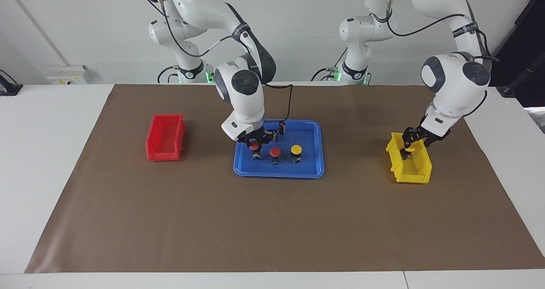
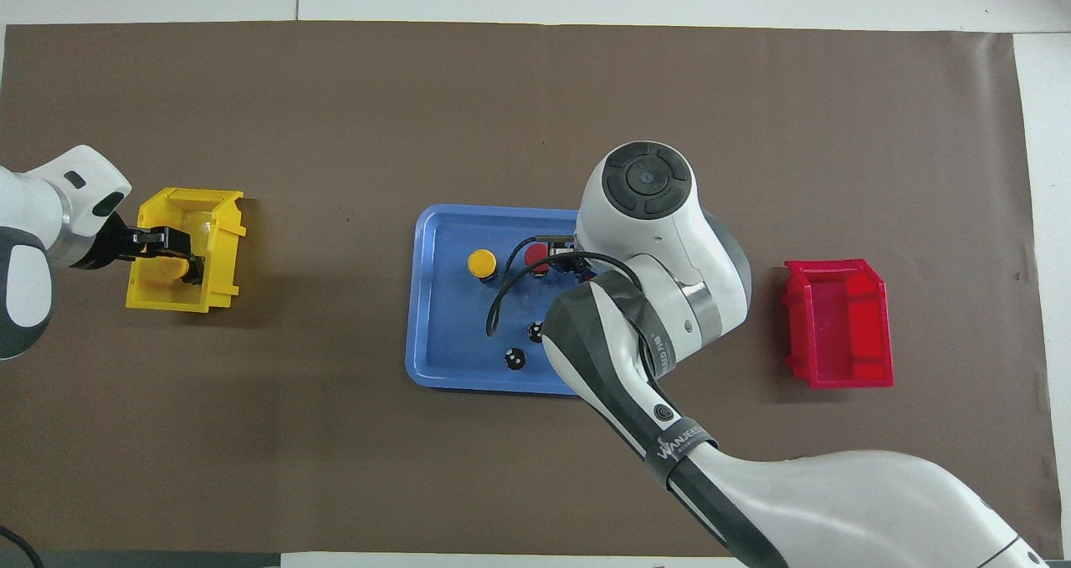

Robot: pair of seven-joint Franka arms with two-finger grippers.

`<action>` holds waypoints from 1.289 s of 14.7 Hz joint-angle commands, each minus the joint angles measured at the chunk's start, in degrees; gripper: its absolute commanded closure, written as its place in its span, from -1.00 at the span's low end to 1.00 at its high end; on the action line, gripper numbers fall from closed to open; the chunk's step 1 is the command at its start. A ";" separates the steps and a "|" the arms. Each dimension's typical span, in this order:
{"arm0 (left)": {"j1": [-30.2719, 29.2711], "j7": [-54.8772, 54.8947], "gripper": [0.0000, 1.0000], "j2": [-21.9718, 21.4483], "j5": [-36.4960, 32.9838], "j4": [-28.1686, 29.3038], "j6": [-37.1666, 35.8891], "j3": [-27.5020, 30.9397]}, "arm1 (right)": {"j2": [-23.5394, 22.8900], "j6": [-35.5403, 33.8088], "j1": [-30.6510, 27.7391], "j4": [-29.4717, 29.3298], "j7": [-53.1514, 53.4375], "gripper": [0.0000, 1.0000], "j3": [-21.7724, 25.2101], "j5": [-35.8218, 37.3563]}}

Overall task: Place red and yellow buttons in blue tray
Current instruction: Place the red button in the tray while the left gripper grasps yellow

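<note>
A: Right gripper?
B: Clamped on a red button in the blue tray, beside another red and a yellow button.
A: Left gripper?
B: In the yellow bin, around another yellow button; grip seemingly unfinished.

In the blue tray sat a yellow button, a red button partly under the right arm, and two dark cylinders. The left hand reached into the yellow bin, fingers around a yellow cap. A red bin stood toward the right arm's end of the worktop.
</note>
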State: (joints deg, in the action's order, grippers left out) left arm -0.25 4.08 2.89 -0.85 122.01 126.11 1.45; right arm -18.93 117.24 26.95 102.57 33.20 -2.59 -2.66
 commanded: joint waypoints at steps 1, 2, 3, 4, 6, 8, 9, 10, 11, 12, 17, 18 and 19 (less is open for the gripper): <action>0.26 0.67 -0.50 -2.01 -0.55 3.41 3.00 0.22 | -0.58 -1.05 0.03 -0.97 0.81 0.71 -0.13 1.52; 0.17 0.67 -0.50 -2.01 -0.55 3.59 2.91 0.22 | -0.50 -0.79 0.04 -0.80 0.81 0.69 -0.13 1.52; 0.17 0.67 -0.50 -2.27 -0.55 4.11 3.00 0.22 | -0.58 -0.61 0.04 -0.71 0.90 0.62 -0.13 1.52; 0.17 0.67 -0.49 -2.45 -0.55 4.81 3.09 0.22 | -0.58 -0.52 0.04 -0.45 0.90 0.58 -0.13 1.61; 0.17 0.67 -0.47 -2.62 -0.55 5.34 3.18 0.13 | -0.67 0.00 0.04 -0.36 0.90 0.37 -0.13 2.31; 0.08 0.67 -0.44 -2.71 -0.55 6.04 4.49 0.22 | -0.76 1.49 -0.05 -0.18 0.90 0.20 -0.13 2.31; 0.08 0.67 -0.44 -2.97 -0.55 6.48 5.37 0.22 | -0.85 1.93 -0.05 -0.01 0.90 0.16 -0.13 2.31; -0.01 0.58 -0.35 -2.97 -0.55 6.57 5.81 0.22 | -0.94 1.85 -0.05 -0.09 0.90 0.04 -0.13 2.31; -0.01 0.40 0.34 -2.97 -0.55 6.58 5.90 0.22 | -0.85 1.76 -0.05 -0.35 0.99 -0.10 -0.13 2.31; -0.18 0.58 0.82 -2.97 -0.55 6.58 5.90 0.22 | -0.85 1.76 -0.14 -0.70 0.90 -0.13 -0.13 2.40; 0.34 -0.04 0.97 -3.23 -0.46 -4.54 -9.93 0.05 | 0.81 0.45 -2.94 -5.45 0.64 -0.61 0.66 2.66; 0.60 -0.04 0.97 -3.93 -0.38 -8.59 -16.10 -0.13 | 2.65 -0.69 -4.78 -5.45 0.11 -1.00 0.57 3.62; 0.87 -0.38 0.97 -4.46 -0.38 -13.59 -22.60 -0.48 | 4.67 -2.61 -6.71 -5.45 -0.15 -1.00 0.57 5.02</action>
State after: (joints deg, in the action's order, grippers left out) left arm -0.22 4.18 0.46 -0.85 117.30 115.50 1.23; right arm -18.12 117.96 24.24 97.31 33.22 -1.43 0.29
